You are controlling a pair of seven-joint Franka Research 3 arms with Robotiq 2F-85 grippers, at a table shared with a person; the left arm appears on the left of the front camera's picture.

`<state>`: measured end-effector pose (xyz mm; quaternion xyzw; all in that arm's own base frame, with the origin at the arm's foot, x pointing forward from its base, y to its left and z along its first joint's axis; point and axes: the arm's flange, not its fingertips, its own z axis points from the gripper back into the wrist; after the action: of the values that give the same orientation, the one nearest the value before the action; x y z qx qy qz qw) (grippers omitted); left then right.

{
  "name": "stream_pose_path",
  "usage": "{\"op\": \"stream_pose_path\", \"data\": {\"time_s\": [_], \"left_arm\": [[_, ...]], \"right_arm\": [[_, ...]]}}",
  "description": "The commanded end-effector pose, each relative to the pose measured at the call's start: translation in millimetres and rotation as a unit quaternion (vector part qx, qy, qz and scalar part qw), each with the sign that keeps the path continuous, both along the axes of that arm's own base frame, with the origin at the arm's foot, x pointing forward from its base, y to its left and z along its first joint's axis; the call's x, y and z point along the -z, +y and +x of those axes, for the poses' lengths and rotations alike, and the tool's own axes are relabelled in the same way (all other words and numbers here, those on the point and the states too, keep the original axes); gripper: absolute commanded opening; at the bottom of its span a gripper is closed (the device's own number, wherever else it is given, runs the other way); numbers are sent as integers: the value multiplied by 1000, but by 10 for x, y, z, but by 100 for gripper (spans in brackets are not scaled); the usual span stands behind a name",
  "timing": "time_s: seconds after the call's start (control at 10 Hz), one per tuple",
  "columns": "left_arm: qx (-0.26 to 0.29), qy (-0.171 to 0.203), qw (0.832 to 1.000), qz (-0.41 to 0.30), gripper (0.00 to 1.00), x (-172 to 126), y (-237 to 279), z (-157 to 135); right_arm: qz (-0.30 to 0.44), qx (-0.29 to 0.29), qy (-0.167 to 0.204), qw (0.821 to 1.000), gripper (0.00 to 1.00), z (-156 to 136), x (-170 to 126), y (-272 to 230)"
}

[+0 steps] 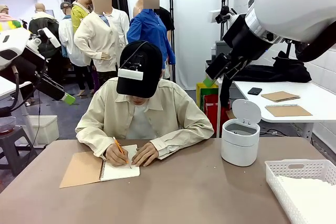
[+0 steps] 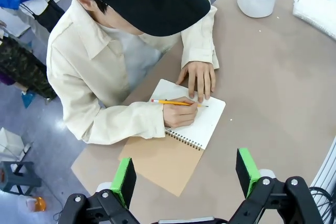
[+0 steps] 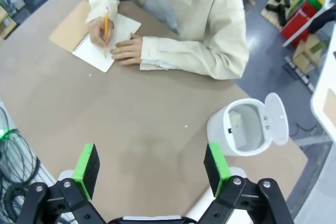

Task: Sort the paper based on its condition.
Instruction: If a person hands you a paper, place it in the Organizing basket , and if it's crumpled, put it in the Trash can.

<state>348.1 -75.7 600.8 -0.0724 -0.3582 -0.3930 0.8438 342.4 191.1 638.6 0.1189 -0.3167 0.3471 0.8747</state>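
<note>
White slotted basket (image 1: 299, 167) holds paper (image 1: 312, 196), the round bin (image 1: 239, 149) stands lid-up, and both sets of jaws gape wide, empty.

I hold my white left arm (image 1: 13, 45) raised at the side, its black two-finger left gripper (image 2: 186, 174) with green pads tilted downward, jaws spread wide. My white right arm (image 1: 294, 3) is lifted high at the other side, and the black, green-padded right gripper (image 3: 152, 166) looks down, jaws equally wide apart
</note>
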Motion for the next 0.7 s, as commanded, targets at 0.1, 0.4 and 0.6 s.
{"op": "stream_pose_path", "data": {"time_s": [0.1, 0.4, 0.6], "left_arm": [[3, 7, 1000, 7, 100, 60, -16, 50], [-3, 1, 1000, -13, 100, -106, 0, 7], [11, 5, 1000, -25, 100, -124, -69, 20]], "right_arm": [[-5, -2, 12, 1000, 100, 23, 44, 20], [33, -11, 2, 999, 100, 16, 266, -52], [50, -24, -1, 998, 100, -11, 380, -80]]}}
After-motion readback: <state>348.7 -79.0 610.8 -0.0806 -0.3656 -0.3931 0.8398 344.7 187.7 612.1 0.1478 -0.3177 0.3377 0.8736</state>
